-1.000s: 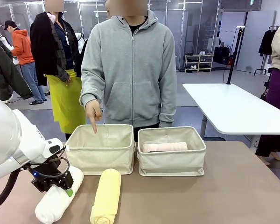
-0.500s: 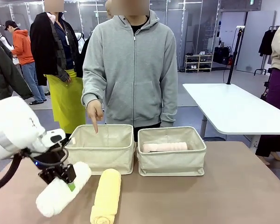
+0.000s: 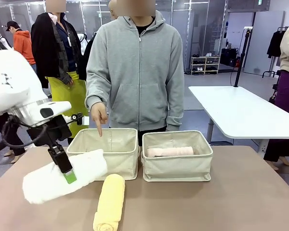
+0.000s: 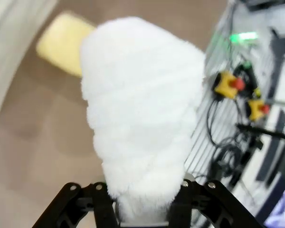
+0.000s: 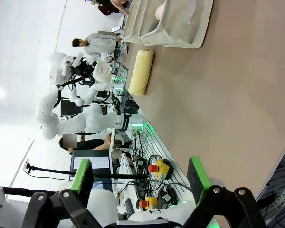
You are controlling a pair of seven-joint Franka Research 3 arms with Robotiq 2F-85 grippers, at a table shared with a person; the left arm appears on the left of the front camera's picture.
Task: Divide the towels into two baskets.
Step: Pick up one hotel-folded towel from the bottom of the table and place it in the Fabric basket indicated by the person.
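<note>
Above the table [image 3: 207,207], left fingers [image 3: 70,176] clamp the white towel [image 3: 41,185] — right fingers [image 5: 82,175] spread, wrist view.

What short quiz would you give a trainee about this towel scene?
1. True or false: the left tool is shut on the white towel, holding it clear of the table.
2. Which towel lies in the right basket? A grey towel, B pink towel, C green towel.
3. Where does the yellow towel lie?
Key: 1 true; 2 B; 3 on the table, in front of the left basket.
</note>
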